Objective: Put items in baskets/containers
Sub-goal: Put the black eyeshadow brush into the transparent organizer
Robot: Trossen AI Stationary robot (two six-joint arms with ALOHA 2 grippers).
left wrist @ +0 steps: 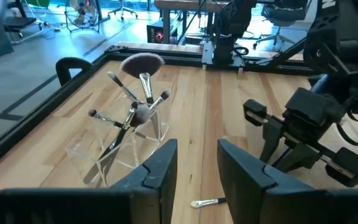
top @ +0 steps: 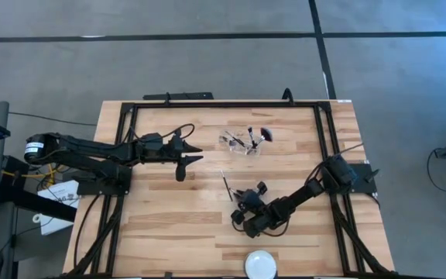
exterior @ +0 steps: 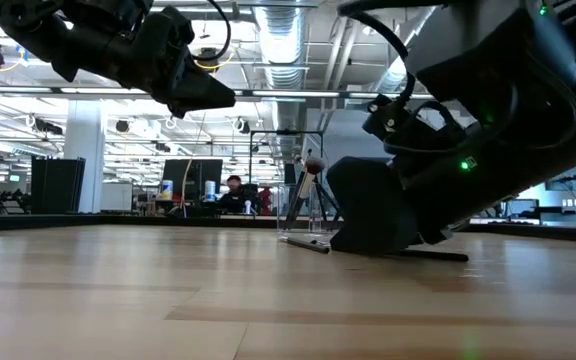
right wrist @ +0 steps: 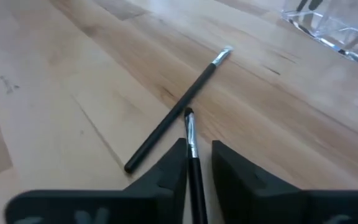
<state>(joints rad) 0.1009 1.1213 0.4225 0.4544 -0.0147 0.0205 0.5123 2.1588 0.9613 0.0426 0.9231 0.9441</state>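
Wooden slatted table (top: 169, 225) inside a dark frame, grey floor around it; low view looks across the boards into an open-plan room with monitors and a seated person (exterior: 232, 192) far back.

Clear container (top: 242, 144) sits toward the far middle of the table, mostly glints. Several brushes stand or lean in it, including the fan brush (left wrist: 141, 62) with its wide head up, handles crossing each other in the left wrist view.

Right gripper (right wrist: 196, 163) is low over the near-middle boards, down at table level. A thin dark held brush (right wrist: 191, 149) runs between its two fingers, pale ferrule and tip poking forward. Fingers sit narrow on either side of the handle; cannot tell whether they press on it or just bracket it.

Just ahead, a second loose brush (right wrist: 179, 106) lies flat on the wood, dark handle, pale tip toward the container, crossing close to the held brush's tip. From above it shows as a thin line (top: 227, 186) between the right gripper and the container.

Left gripper (top: 192, 153) hangs above the table left of the container, fingers (left wrist: 160, 171) apart, nothing between them.

White disc (top: 260, 264) rests at the near edge, well apart from everything.
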